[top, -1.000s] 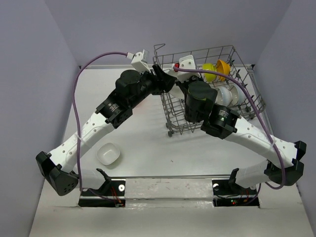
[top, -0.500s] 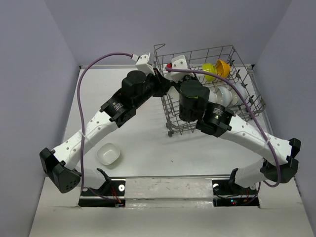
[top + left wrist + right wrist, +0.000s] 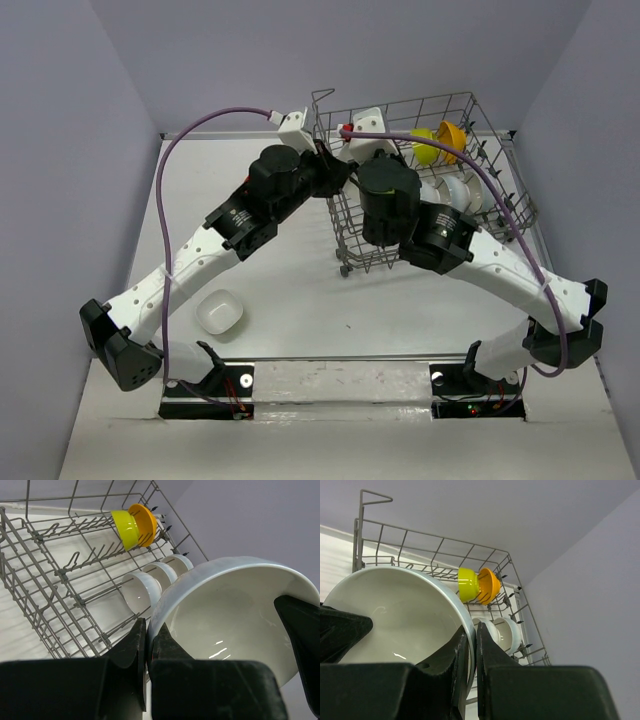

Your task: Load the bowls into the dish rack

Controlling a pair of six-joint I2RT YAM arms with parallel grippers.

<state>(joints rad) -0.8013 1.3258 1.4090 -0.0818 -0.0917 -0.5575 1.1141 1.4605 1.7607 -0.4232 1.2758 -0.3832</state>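
White bowl (image 3: 235, 610): held at its rim by both arms at once. The left jaws are closed on one side of the rim, which passes between the two pads. The right jaws are closed on the opposite side of the rim in the same manner (image 3: 395, 615). In the overhead view the two wrists meet at the far-left corner of the dish rack (image 3: 435, 539) and cover the bowl.

Rack contents: lime green bowl (image 3: 125, 527) and orange bowl (image 3: 145, 524) nested on edge at the far end, and a row of three white bowls (image 3: 142, 590) on edge among the prongs.

One small white bowl (image 3: 220, 312) sits on the bench (image 3: 290, 290), well apart from the rack.
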